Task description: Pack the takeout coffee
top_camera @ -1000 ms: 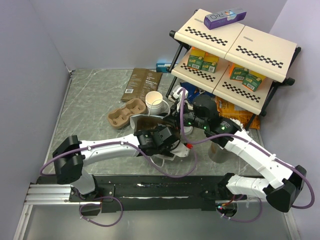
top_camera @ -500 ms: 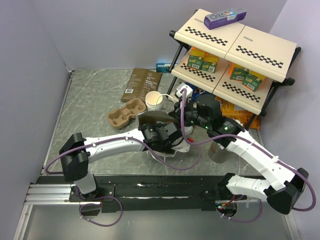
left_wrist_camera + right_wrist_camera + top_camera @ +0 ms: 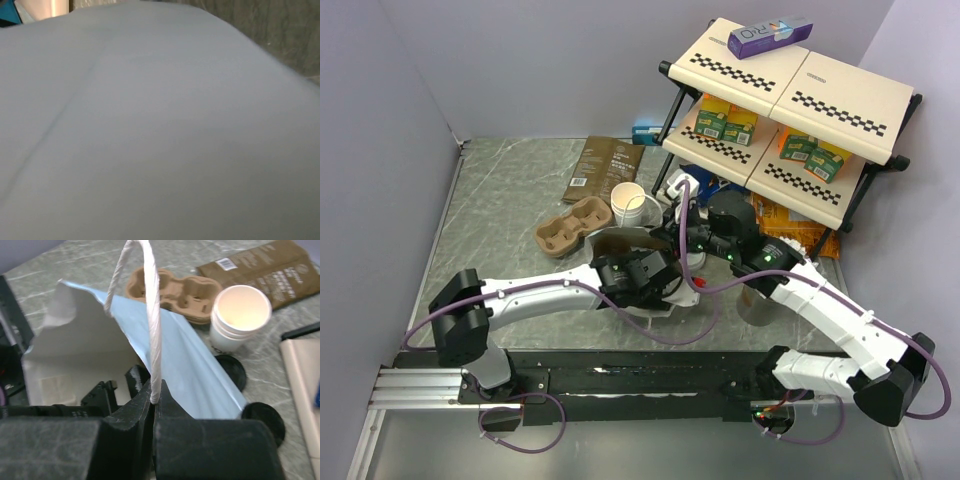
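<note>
Just beyond the right end effector (image 3: 153, 399), pinching a bag handle (image 3: 153, 320), stands the takeout coffee (image 3: 240, 317).

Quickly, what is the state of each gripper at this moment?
Left gripper: closed around something wide, reaching inside the white paper bag.
Right gripper: shut on the bag's handle.

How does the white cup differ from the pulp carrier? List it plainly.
The white cup stands upright, smooth and round; the pulp carrier lies low, brown, with moulded hollows. The white cup is taller, the pulp carrier wider. Both sit empty on the table.
</note>
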